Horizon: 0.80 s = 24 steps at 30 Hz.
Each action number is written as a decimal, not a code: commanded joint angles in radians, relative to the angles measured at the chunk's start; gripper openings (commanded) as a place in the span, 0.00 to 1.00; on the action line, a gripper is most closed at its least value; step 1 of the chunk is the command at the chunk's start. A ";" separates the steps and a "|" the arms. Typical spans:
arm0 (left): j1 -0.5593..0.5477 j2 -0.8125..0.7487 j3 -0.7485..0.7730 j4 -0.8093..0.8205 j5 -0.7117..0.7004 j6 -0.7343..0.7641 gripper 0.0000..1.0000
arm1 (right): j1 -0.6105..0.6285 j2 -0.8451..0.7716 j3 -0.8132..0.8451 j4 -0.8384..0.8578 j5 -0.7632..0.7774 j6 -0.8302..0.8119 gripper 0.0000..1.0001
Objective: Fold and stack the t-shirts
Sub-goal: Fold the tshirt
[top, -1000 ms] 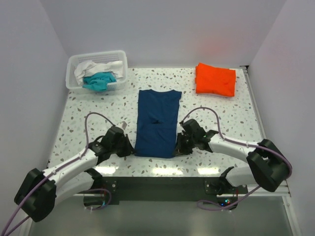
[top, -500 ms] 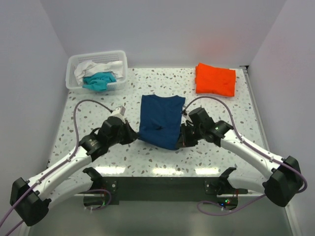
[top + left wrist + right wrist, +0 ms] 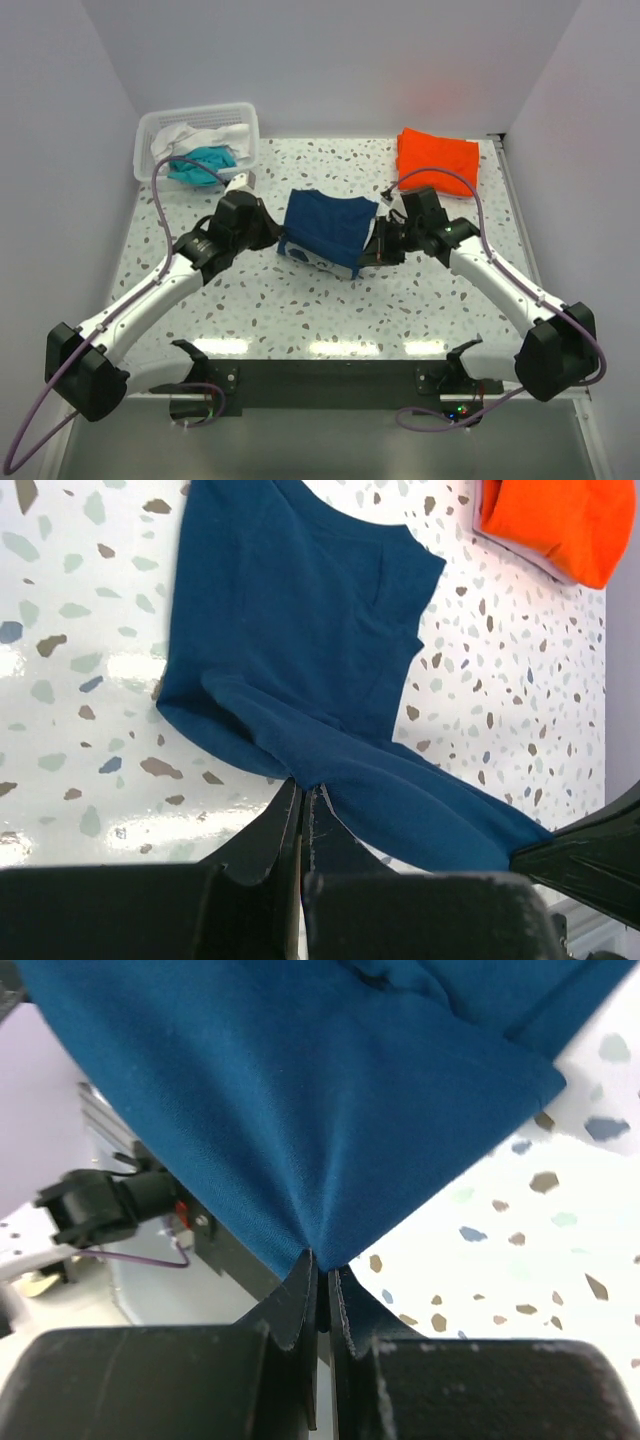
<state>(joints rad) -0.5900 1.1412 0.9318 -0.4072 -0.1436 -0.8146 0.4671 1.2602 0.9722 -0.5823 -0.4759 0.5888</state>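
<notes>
A white slatted basket (image 3: 146, 152) is seen at the far left corner of the speckled tabletop (image 3: 300, 310), with a white t-shirt (image 3: 183, 133) and a teal t-shirt (image 3: 203, 163) bundled inside it. Just right of the basket, the left claw (image 3: 271, 239) is reached out over the tabletop, its fingers pressed together and clamped on a pinch of dark blue cloth at the near left corner of the navy t-shirt (image 3: 328, 226). That shirt is spread at the middle of the tabletop: its collar end is laid flat toward the far side, while its near end is held up off the surface between the two claws and stretched into a taut band. In the left wrist view the raised hem is shown running from the closed fingertips across to the other arm. At the shirt's near right corner, the right claw (image 3: 373, 251) is likewise closed tight on the cloth, the fabric fanning out from between its fingertips in the right wrist view. Farther right, at the far right corner, the orange t-shirt (image 3: 437, 160) is seen folded into a neat block and laid flat, well apart from the navy one.
</notes>
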 commanded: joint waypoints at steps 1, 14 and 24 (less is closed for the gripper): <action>0.058 0.006 0.074 0.057 -0.014 0.043 0.00 | -0.050 0.027 0.063 0.039 -0.136 -0.021 0.00; 0.124 0.133 0.228 0.097 0.019 0.075 0.00 | -0.151 0.143 0.132 0.113 -0.312 0.016 0.00; 0.180 0.317 0.340 0.137 0.067 0.083 0.00 | -0.222 0.321 0.161 0.240 -0.403 0.068 0.00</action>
<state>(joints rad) -0.4400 1.4178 1.1976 -0.3546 -0.0612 -0.7624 0.2668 1.5307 1.0966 -0.3935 -0.8108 0.6292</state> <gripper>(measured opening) 0.021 0.037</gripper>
